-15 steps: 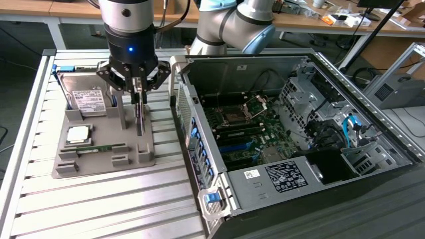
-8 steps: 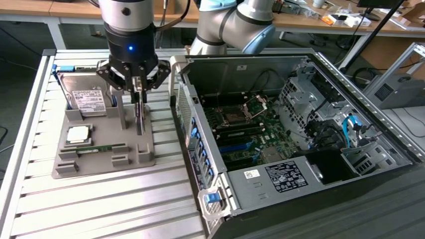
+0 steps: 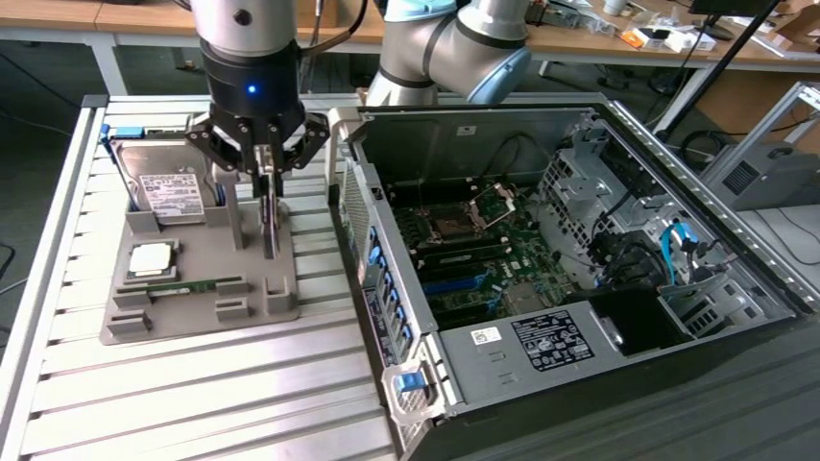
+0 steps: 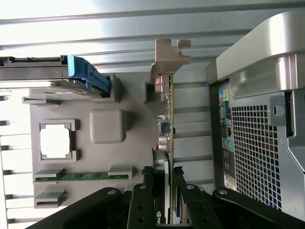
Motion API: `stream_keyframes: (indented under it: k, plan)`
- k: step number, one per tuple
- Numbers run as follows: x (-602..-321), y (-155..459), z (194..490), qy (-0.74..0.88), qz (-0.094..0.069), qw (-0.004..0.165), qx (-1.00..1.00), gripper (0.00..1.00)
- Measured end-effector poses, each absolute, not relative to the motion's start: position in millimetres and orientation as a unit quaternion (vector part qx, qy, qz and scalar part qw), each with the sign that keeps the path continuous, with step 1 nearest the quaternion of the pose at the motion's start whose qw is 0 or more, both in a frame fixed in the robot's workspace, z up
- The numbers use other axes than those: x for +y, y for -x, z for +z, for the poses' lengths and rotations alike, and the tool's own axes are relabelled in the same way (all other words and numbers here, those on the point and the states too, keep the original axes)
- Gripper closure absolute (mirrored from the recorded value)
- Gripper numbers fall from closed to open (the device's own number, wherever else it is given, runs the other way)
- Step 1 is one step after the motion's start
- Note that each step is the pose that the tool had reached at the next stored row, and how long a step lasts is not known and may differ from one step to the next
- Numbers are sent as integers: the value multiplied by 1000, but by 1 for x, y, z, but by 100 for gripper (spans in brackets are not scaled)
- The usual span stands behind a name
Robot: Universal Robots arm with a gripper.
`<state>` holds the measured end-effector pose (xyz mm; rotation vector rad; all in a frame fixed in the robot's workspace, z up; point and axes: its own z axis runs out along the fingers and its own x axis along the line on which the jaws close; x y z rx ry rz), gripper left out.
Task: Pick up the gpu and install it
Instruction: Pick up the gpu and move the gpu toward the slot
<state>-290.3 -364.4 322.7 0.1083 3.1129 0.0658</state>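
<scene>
Step in hand: the pick. The gripper [image 3: 265,178] was over the grey parts tray [image 3: 192,322], jaws closed on the gpu [image 3: 269,226] with one finger on each face. In the wrist view the gripper [image 4: 163,187] had the card's near end pinched between its black fingers [image 4: 142,198].

The gpu stood on edge, vertical, on the side of the tray nearest the open PC case [image 3: 384,274]. Its lower edge was at or just above the tray surface – I couldn't tell if it had cleared the tray's holder blocks.

My read of the next move: a straight vertical lift with the card kept upright, so it doesn't bind in the holder or drag the tray. The carry into the case then needs room over the case wall, which sits just beside the card. The motherboard [image 3: 474,250] lay well inside, so the install is not yet begun.

How the gpu [image 4: 167,114] looked:
- A thin, dark strip seen edge-on.
- Small components showed along one face.
- A silvery metal bracket [image 4: 169,52] stuck out past the tray edge at the far end.
- It looks rigid but narrow – likely to pivot in the grip if knocked.

The hard drive [image 3: 173,187], CPU [image 3: 152,257] and green memory stick [image 3: 186,286] sat in their own tray pockets, apart from the card.
</scene>
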Motion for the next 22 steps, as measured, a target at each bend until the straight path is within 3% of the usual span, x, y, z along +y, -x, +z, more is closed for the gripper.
stream_keyframes:
  k: [22]
  plan:
    - [-364, 290, 330, -35, 22, 13, 999, 73]
